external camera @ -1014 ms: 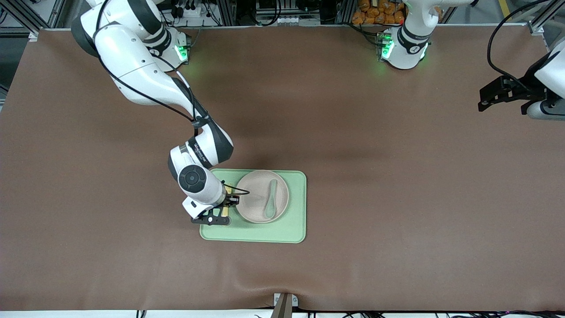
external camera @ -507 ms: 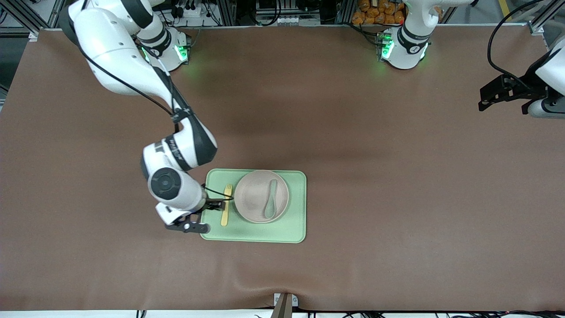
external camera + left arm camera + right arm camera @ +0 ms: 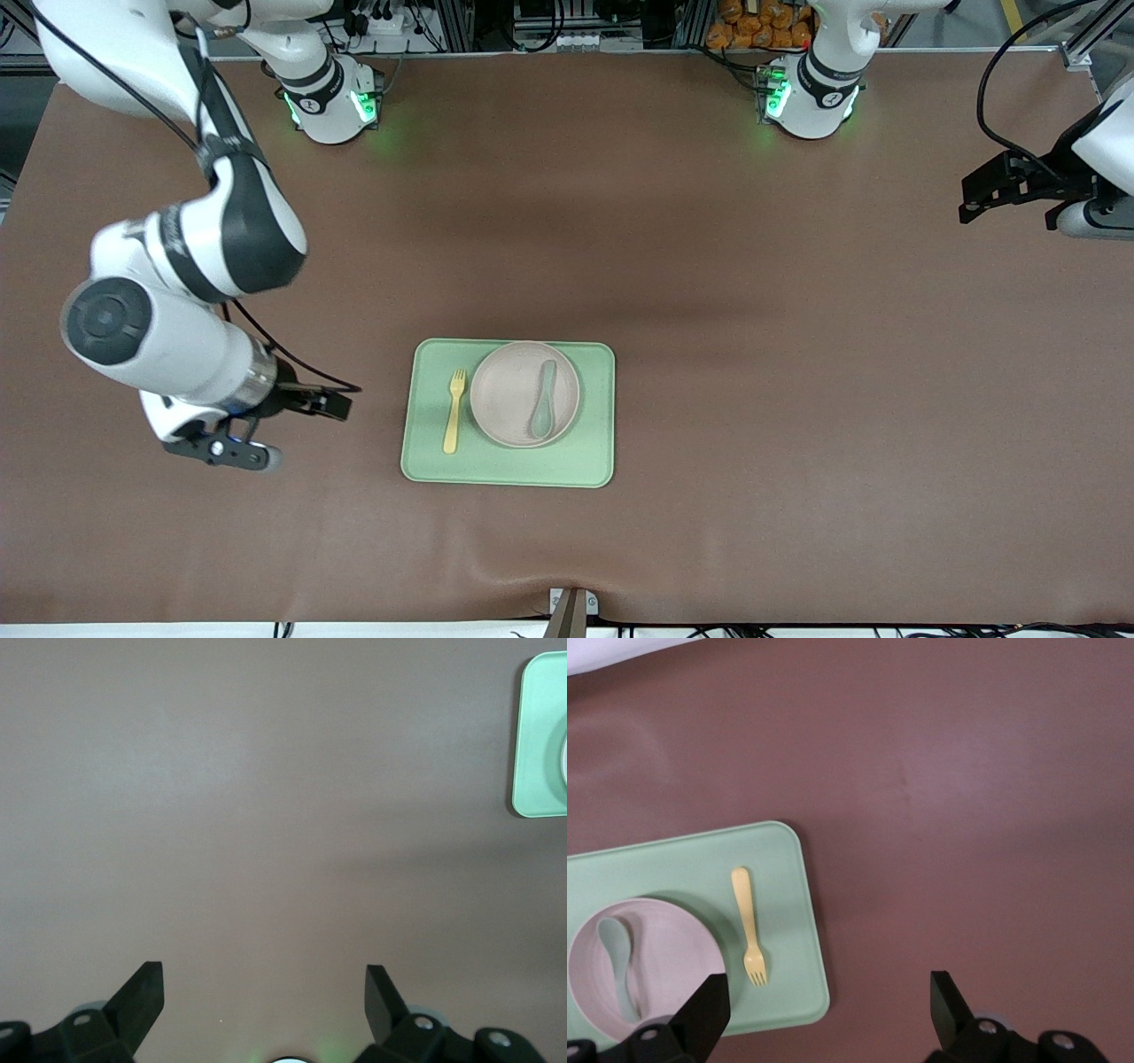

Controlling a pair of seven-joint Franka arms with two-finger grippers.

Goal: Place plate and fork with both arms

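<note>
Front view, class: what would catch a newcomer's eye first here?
The green tray at the table's middle draws the eye: the plate sits on it with a teal spoon in it, and the yellow fork lies beside the plate. The right gripper, open, hangs over bare table toward the right arm's end; the left gripper waits, open, at the other end.

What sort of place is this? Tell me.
Likely a robotics lab: two table-mounted arms, a right hand and left hand hanging open over a brown mat, and aluminium framing with cabling.
</note>
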